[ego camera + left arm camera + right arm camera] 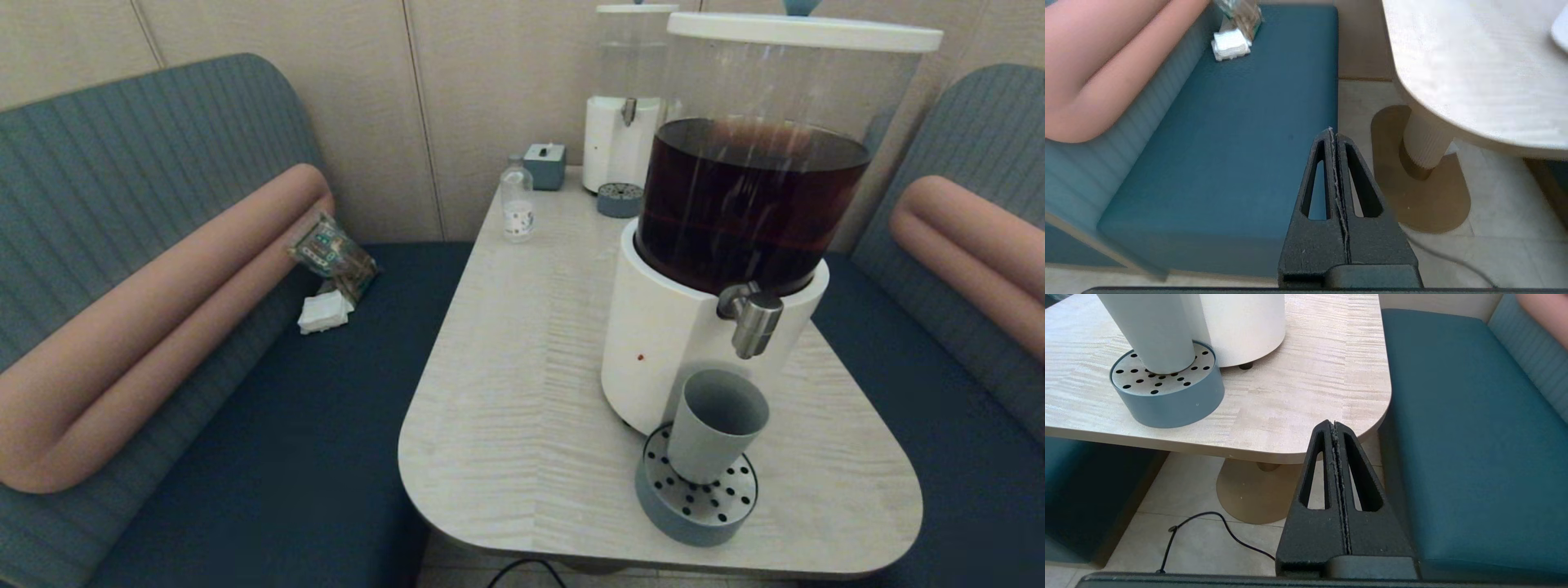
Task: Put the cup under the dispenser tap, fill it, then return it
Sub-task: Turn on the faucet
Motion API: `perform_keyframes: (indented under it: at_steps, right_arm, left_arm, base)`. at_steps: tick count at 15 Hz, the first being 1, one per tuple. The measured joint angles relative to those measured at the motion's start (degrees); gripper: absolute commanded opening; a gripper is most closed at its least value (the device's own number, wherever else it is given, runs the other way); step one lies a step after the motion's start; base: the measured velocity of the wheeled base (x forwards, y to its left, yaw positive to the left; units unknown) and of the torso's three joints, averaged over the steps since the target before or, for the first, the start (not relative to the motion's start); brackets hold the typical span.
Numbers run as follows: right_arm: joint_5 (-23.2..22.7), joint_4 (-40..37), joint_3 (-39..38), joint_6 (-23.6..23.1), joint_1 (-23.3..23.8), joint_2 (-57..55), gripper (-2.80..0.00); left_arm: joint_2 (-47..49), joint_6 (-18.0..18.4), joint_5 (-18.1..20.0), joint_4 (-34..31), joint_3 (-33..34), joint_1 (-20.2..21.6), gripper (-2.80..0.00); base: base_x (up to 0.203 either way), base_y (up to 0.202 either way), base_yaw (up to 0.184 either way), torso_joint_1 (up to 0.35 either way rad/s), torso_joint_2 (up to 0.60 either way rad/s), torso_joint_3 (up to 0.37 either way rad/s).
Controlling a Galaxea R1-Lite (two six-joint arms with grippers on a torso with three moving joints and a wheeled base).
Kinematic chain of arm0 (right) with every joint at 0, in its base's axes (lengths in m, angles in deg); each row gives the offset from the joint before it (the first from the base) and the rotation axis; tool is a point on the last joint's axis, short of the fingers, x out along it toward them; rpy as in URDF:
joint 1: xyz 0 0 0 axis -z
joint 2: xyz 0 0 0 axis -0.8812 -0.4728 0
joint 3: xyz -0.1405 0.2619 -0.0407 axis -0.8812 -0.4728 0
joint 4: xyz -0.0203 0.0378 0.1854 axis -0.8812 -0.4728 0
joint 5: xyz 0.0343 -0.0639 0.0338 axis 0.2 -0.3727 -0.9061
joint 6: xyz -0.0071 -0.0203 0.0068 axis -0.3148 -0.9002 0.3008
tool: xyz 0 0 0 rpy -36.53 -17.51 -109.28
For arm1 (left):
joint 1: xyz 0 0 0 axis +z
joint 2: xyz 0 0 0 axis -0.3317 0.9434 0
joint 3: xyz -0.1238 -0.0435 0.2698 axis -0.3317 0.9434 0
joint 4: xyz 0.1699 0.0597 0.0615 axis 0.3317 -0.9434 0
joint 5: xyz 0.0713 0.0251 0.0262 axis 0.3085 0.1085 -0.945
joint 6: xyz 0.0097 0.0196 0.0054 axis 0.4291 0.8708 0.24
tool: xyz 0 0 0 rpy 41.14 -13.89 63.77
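Nearest the robot, both arms hung low off the worktop's edge: the left claw (1334,134) clenched on nothing above the teal bench seat (1241,143), the right claw (1334,426) likewise clenched and empty just off the worktop (1298,396) corner. On the worktop at about 5 o'clock stood the drip tray (696,498), and the cup (717,425) rested upright on it, directly below the dispenser tap (751,318). I judged the filling step was in hand; a claw should press the tap gently without nudging the cup off line. Only the head view showed the tap and the dark liquid in the dispenser (751,204); all three views showed the floor cable (1208,526). Farther back, at 12 o'clock, stood a small clear bottle (517,204).
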Motion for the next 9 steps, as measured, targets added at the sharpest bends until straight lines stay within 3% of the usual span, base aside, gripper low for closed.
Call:
perform_keyframes:
  at_steps: [9]
  right_arm:
    - [-0.6, 0.9, 0.1, -6.2, 0.0, 0.0, -2.80]
  left_arm:
    - [0.0, -0.2, 0.0, 0.6, 0.4, 0.0, -2.80]
  base:
    - [0.000, 0.000, 0.000, 0.000, 0.00, 0.000]
